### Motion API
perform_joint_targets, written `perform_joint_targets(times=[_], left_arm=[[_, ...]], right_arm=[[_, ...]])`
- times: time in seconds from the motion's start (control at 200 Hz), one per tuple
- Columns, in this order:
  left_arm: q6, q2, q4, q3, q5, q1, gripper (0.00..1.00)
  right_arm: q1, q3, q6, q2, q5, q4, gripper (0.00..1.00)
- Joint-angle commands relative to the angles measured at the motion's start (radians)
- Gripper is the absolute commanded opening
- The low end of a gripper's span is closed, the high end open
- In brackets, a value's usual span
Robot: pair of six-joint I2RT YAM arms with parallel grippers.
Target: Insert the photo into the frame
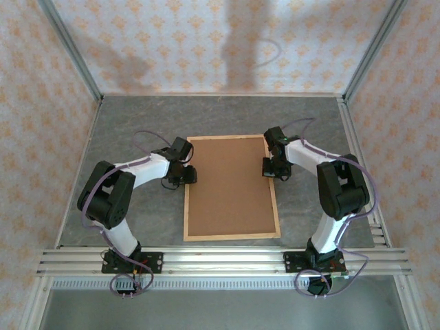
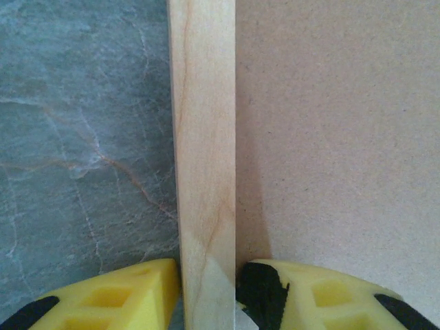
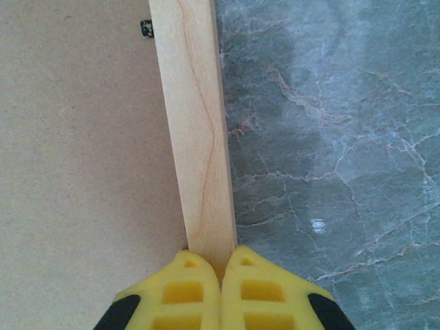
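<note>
We see the top view bright and evenly lit, though a little soft; broad grey shadows fall on the back wall, the darkest a vertical band near its middle; the upright posts splay outward toward the top corners. In the wrist views the wood grain of the frame is sharp; it throws a narrow shadow onto the backing board; a small glare spot sits on the bench.
</note>
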Motion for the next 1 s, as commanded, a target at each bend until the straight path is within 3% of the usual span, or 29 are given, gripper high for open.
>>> perform_joint_targets(times=[0.0,0.45,0.556,0.701,0.996], left_arm=[[0.015,0.136,-0.055,-0.057,0.136,-0.073,0.44],[-0.019,-0.118,-0.133,-0.027,-0.084,-0.023,0.58],[-0.039,-0.194,-0.181,-0.072,-0.081,-0.021,0.60],[-0.113,-0.327,-0.229,-0.200,0.006,-0.023,0.60],[-0.181,-0.468,-0.314,-0.278,0.049,-0.119,0.40]], right_arm=[[0.021,-0.027,0.002,0.053,0.001,0.023,0.02],[0.023,-0.028,0.021,0.045,0.020,0.026,0.02],[0.023,-0.027,0.019,0.044,0.020,0.026,0.02],[0.023,-0.025,0.015,0.046,0.025,0.020,0.02],[0.023,-0.010,0.011,0.045,0.014,0.020,0.02]])
